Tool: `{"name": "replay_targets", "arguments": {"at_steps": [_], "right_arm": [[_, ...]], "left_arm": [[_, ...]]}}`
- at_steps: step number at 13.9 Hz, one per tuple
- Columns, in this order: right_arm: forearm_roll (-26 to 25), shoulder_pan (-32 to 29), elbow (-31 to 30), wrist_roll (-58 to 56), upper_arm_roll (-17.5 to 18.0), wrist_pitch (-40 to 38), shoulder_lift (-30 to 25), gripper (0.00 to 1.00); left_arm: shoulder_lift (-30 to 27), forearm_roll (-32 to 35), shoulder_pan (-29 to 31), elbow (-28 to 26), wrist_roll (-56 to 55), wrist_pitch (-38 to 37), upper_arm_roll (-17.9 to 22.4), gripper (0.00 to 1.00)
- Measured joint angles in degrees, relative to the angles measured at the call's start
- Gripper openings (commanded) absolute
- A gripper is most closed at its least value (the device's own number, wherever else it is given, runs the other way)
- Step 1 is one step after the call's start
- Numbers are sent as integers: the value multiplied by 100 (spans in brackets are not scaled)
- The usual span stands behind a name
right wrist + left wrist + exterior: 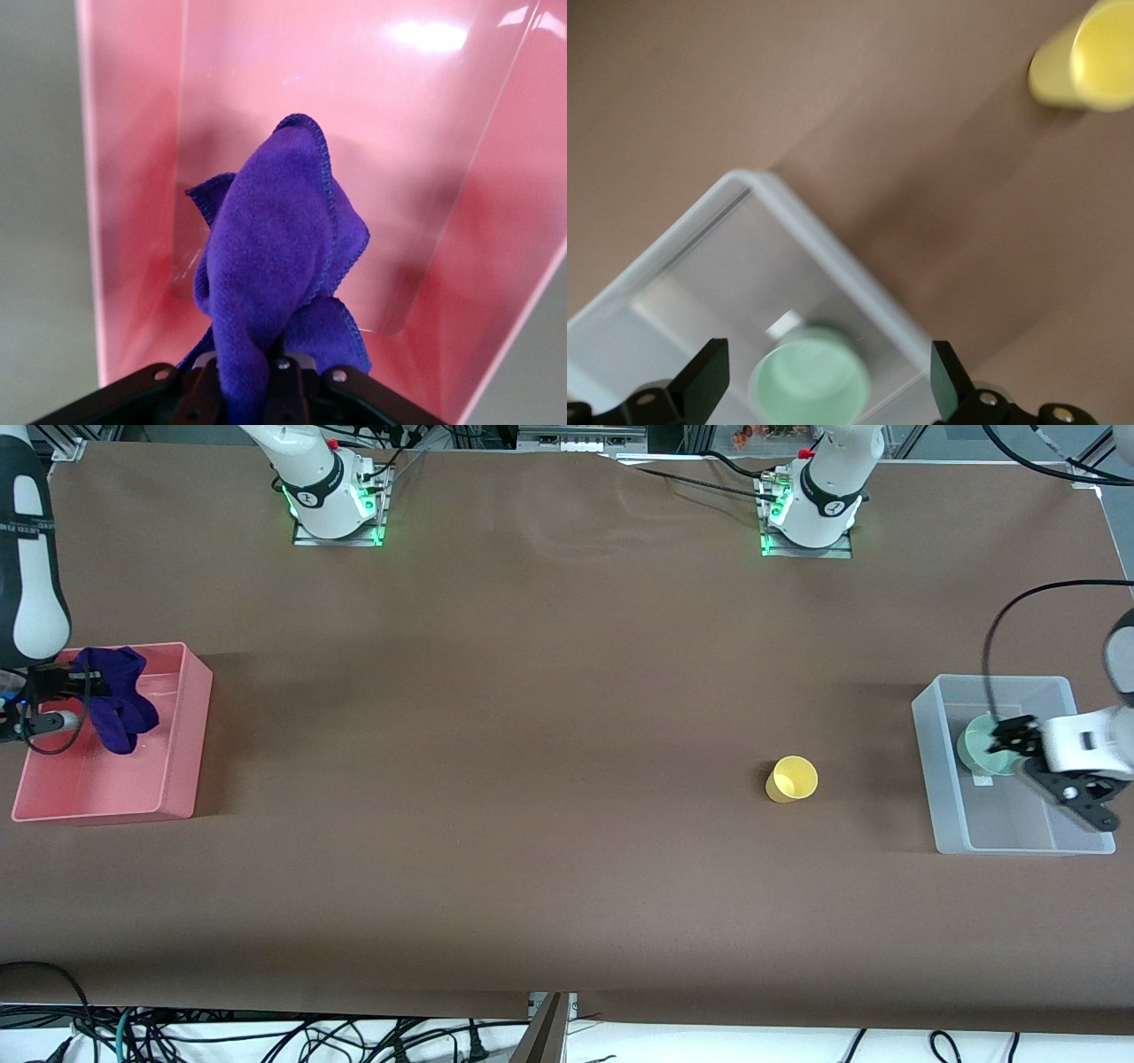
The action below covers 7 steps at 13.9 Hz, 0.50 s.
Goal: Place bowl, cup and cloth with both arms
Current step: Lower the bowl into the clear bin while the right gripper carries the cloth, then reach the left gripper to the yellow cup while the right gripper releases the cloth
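Bowl (977,746) sat in clear bin (941,779), directly under left hand (824,376) — fingers apart, released. Cloth (118,696) hung clamped in right hand (78,684) over pink bin (182,779) — not yet dropped. Cup (791,779) stood untouched on bench (532,691), well apart from left hand.

No legible text, small dark lettering on the right arm (27,522) too blurred to read
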Motion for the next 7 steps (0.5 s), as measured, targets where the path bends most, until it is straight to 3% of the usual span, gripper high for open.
{"name": "replay_targets", "arguments": {"at_steps": [7], "right_arm": [[3, -2, -214, -88, -39, 876, 456, 0]], "left_arm": [[467, 2, -1255, -18, -3068, 361, -133, 100]]}}
